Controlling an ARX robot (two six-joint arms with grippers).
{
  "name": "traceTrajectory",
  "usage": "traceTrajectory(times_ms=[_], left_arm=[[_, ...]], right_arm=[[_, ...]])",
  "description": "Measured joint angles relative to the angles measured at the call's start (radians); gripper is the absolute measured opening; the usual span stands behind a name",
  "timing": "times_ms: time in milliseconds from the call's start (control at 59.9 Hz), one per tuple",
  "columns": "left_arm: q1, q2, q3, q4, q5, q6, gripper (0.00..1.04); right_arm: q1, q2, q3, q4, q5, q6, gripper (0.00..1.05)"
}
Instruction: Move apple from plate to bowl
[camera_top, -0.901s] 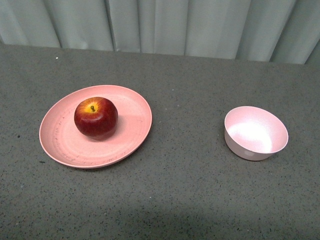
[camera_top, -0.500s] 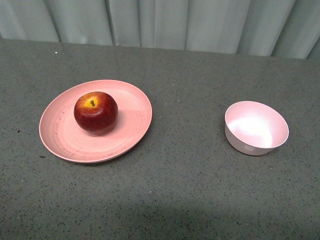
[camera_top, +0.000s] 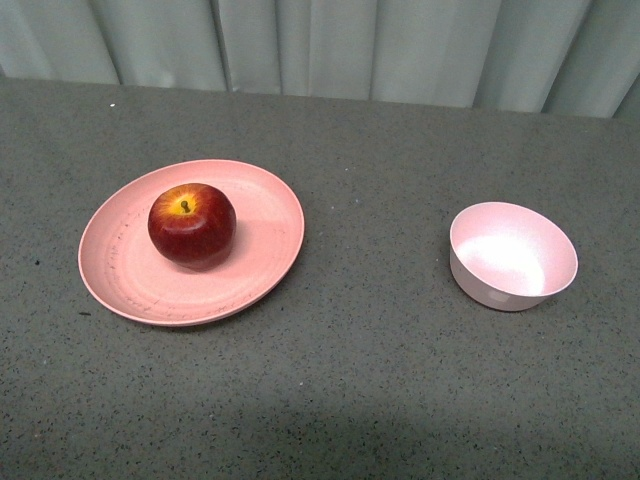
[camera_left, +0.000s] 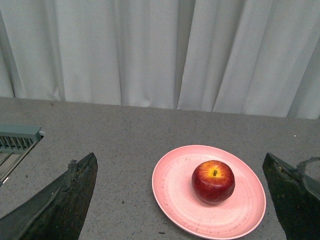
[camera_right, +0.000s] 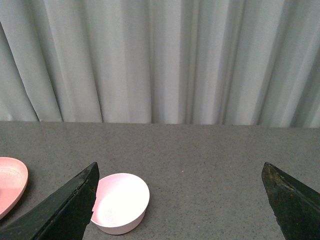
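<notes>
**Grey table set, apple on the plate, both claws empty**

A speckled dark grey table (camera_top: 380, 380) runs back to a pale pleated curtain (camera_top: 400, 50). On it the salmon-pink plate (camera_top: 265, 205) lies toward the robot's left. The pale pink bowl (camera_top: 512, 255) stands well apart from it on the right, upright and with nothing inside.

The apple (camera_top: 192, 225) sits on the plate, near the plate's middle, stem up with the yellow patch showing. Nothing touches it.

Neither arm appears in the front view. In the left wrist view the left claw (camera_left: 178, 157) is spread wide and holds nothing; the plate and apple lie ahead of it, between its two dark fingers. The right claw (camera_right: 178, 167) is likewise wide open and empty, with the bowl ahead of it near one finger.

By my reading the task has not begun in earnest: this is the approach, before any grasp. The left arm looks better placed. The next move calls for bringing that claw down around the apple's widest part, clear of the plate rim, and closing gently, since the glossy round skin may slip.
</notes>
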Motion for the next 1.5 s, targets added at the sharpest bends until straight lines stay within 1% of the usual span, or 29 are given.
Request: traceTrajectory(times_ms=[1018, 1034, 1084, 1118, 1201, 1284, 1385, 1501], left_arm=[[0.0, 0.0, 0.0, 0.0, 0.0, 0.0, 0.98], [0.0, 0.0, 0.0, 0.0, 0.0, 0.0, 0.98], [0.0, 0.0, 0.0, 0.0, 0.0, 0.0, 0.98], [0.0, 0.0, 0.0, 0.0, 0.0, 0.0, 0.98], [0.0, 0.0, 0.0, 0.0, 0.0, 0.0, 0.98], [0.0, 0.0, 0.0, 0.0, 0.0, 0.0, 0.98], [0.0, 0.0, 0.0, 0.0, 0.0, 0.0, 0.98], [0.0, 0.0, 0.0, 0.0, 0.0, 0.0, 0.98]], right_arm=[[0.0, 0.0, 0.0, 0.0, 0.0, 0.0, 0.95], [0.0, 0.0, 0.0, -0.001, 0.003, -0.001, 0.95], [0.023, 0.023, 0.014, -0.047, 0.068, -0.028, 0.95], [0.036, 0.054, 0.017, -0.05, 0.088, -0.037, 0.95], [0.058, 0.172, 0.018, 0.017, 0.072, -0.065, 0.95], [0.069, 0.337, 0.037, 0.129, 0.036, -0.076, 0.95], [0.091, 0.584, 0.096, 0.271, 0.006, -0.099, 0.95], [0.126, 0.874, 0.189, 0.356, -0.013, -0.125, 0.95]])
